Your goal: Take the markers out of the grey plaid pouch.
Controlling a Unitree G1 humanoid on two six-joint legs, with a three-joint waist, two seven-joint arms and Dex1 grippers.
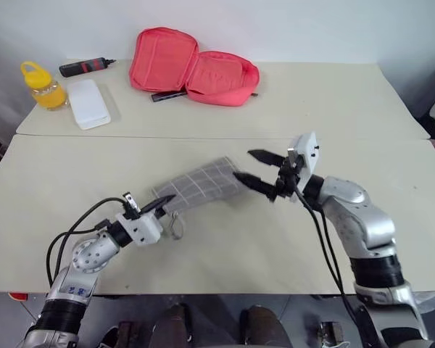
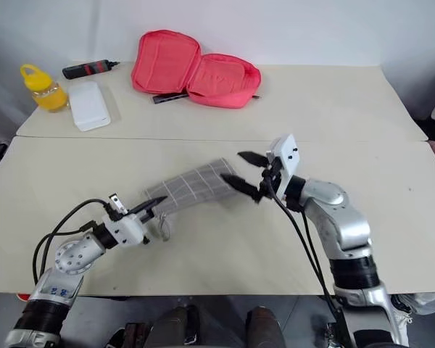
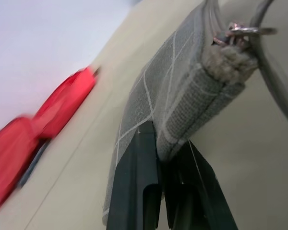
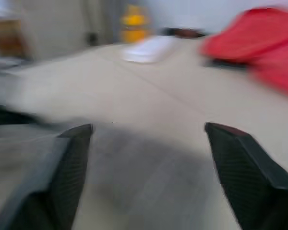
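One flat grey plaid pouch [image 1: 203, 185] of woven fabric lies at your frame's centre, its metal ring [image 3: 244, 31] at the near end. Your left gripper [image 1: 162, 204] pinches that end; your right gripper [image 1: 254, 170] stands spread at the far end. Upper left, a coral-red zip case [image 1: 192, 69] lies open.

No text, label, brand, number or sign can be read on anything here.
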